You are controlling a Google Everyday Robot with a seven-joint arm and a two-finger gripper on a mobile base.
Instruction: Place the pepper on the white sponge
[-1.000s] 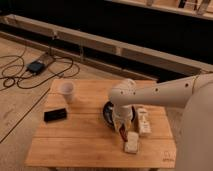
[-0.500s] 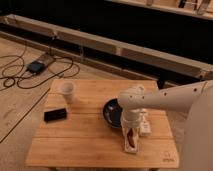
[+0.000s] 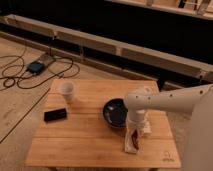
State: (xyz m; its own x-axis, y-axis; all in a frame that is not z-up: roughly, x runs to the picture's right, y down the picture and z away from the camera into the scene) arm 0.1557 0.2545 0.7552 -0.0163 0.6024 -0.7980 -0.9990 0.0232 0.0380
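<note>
The pepper [image 3: 135, 137] is a slim red chili that hangs from my gripper over the white sponge [image 3: 129, 145], near the front right of the wooden table [image 3: 80, 142]. My gripper [image 3: 134, 126] hangs straight down from the white arm, just above the far end of the sponge. It stands at the front right rim of the dark bowl [image 3: 115, 112]. It still holds the pepper.
A white cup [image 3: 66, 91] stands at the back left of the table. A black rectangular block [image 3: 55, 114] lies at the left. A white labelled object [image 3: 147, 126] lies partly hidden behind my gripper. Cables [image 3: 30, 75] run over the floor at the left.
My arm has shifted to the right and moved down a little. The red pepper now shows more plainly over the sponge, held in the gripper.
</note>
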